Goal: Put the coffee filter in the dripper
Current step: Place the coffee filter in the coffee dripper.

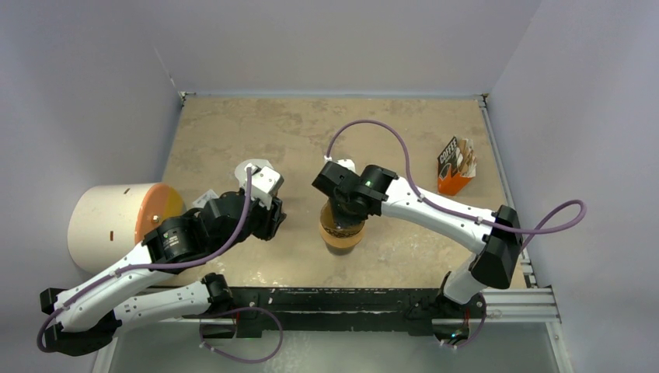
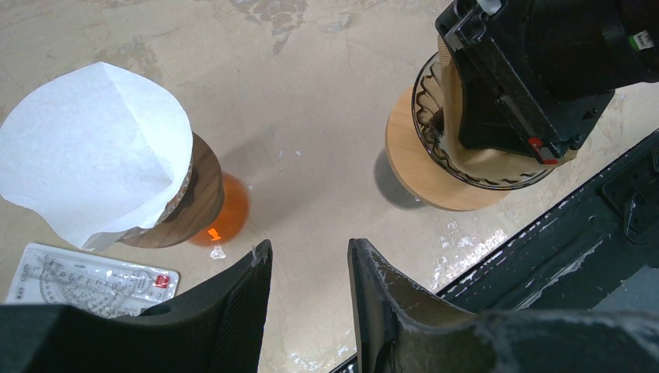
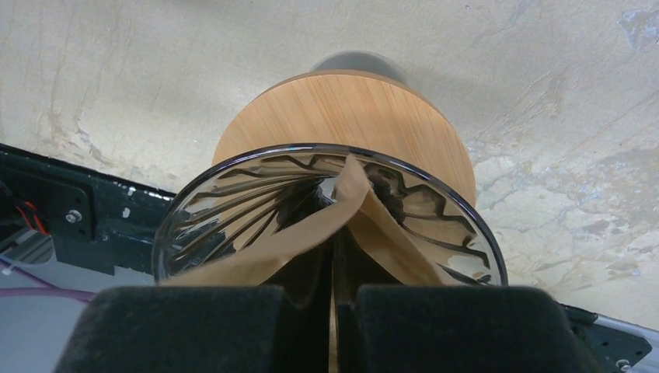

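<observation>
Coffee filter [image 3: 311, 233], right wrist view: tan paper, folded, inside the glass mouth of the dripper [image 3: 350, 116], lower centre of frame.
Right end effector [image 3: 336, 291], right wrist view: pads pressed together, pinching the filter at the bottom edge.
Dripper, right wrist view: ribbed clear cone on a wooden collar, standing on a grey glass vessel.
Left end effector [image 2: 309, 250], left wrist view: fingers spread, nothing between them, bottom centre.
Orange glass vessel [image 2: 225, 214], left wrist view: left of frame, a white paper filter [image 2: 93, 155] on top; clear protractor [image 2: 85, 280] just beside it, lower left.
Dripper, left wrist view: upper right, right end effector reaching into it.
Packet [image 1: 455, 167], top view: upper right, well apart from the dripper at lower centre.
White cylinder [image 1: 109, 225], top view: left edge.
</observation>
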Robot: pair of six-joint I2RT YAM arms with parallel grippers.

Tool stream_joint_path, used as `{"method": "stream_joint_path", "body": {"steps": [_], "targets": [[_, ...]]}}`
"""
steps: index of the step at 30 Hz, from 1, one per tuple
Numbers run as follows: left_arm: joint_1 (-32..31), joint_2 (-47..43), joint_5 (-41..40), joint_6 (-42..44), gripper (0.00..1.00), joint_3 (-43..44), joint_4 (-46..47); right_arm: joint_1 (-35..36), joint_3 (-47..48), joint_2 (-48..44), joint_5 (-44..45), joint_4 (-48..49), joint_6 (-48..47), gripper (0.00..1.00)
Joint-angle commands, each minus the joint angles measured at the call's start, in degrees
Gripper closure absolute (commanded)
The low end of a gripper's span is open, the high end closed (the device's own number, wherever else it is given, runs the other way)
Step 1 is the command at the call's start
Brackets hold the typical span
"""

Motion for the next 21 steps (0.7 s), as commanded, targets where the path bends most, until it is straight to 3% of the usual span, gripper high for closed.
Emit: {"method": "stream_joint_path", "body": {"steps": [1, 7, 21], "targets": [[0.26, -0.27, 0.18, 0.55, 0.60, 0.09, 2.06, 0.35, -0.98, 0.61, -0.58, 1.16, 0.86, 1.00], [0.24, -0.13, 0.18, 0.64, 0.61, 0.06, 2.05, 0.35, -1.25, 1.18, -0.18, 1.47, 0.92, 0.99], [0.26, -0.03, 0.35, 0.64, 0.61, 0.03, 2.09, 0.35, -1.06, 0.72, 0.35, 1.45, 0.87, 0.71]]}}
